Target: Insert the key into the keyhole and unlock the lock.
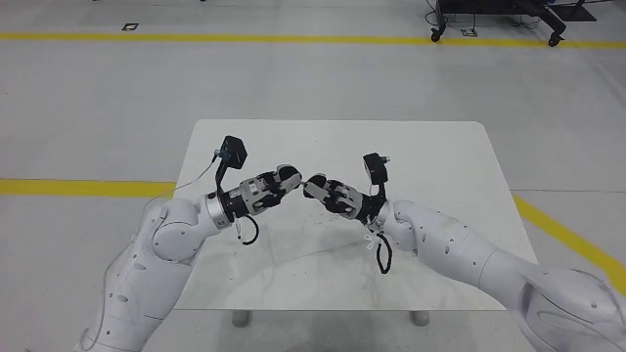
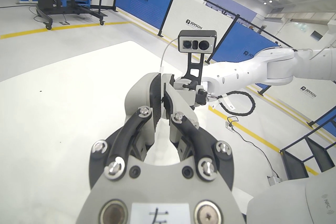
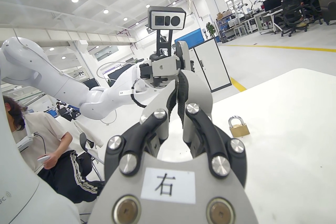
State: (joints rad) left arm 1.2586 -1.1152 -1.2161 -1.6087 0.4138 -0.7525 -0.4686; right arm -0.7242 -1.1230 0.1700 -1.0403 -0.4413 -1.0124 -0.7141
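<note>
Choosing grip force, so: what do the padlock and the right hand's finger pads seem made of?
Padlock: golden body with a dull sheen, likely brass; bright silvery shackle, probably polished steel. Right hand pads: black, ribbed and matte, seemingly rubber or a similar soft plastic.

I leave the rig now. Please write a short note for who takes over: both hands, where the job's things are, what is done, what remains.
Left hand: shut, above the table, tip to tip with the right hand, also shut. Whether either holds the key cannot be told.
Padlock: on the table below the left hand, free of both hands, shackle closed.
Done: nothing certain; the padlock is locked.
Left: put the key into the keyhole, turn it, open the shackle.
</note>
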